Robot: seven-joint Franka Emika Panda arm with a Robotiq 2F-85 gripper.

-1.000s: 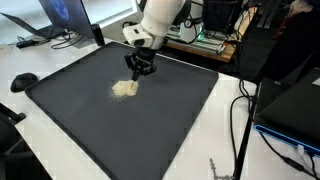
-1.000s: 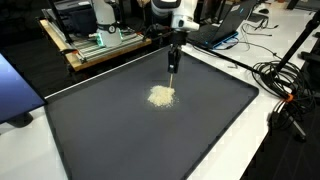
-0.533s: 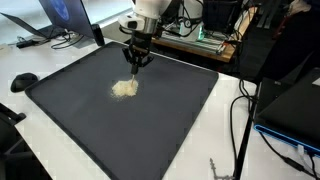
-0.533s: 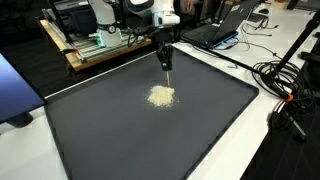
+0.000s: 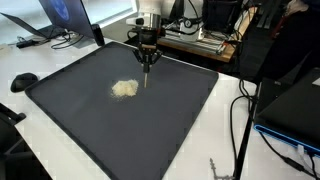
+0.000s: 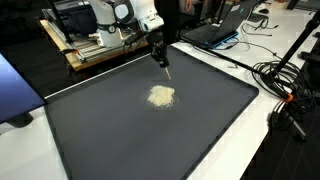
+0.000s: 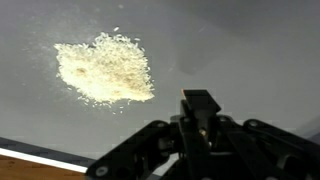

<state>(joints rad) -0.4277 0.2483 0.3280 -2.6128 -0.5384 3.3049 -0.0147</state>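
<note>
Wrist view shows me the fingers clenched together at the bottom of the picture, over a dark mat. The pale heap of grains lies up and to the left of them, clearly apart, with bare mat between. From this angle I cannot make out what they pinch. In both exterior views the fingers grip a thin stick-like tool that points down toward the mat. It hangs nearly upright in an exterior view and leans a little in an exterior view. I cannot tell whether its tip touches the mat or hangs just above it. The heap of grains sits near the far middle of the mat, close to the tool's tip but not touching it, on the side toward the mat's centre. The fingers are up near the mat's far edge, higher than the heap. The mat covers most of a white bench.
</note>
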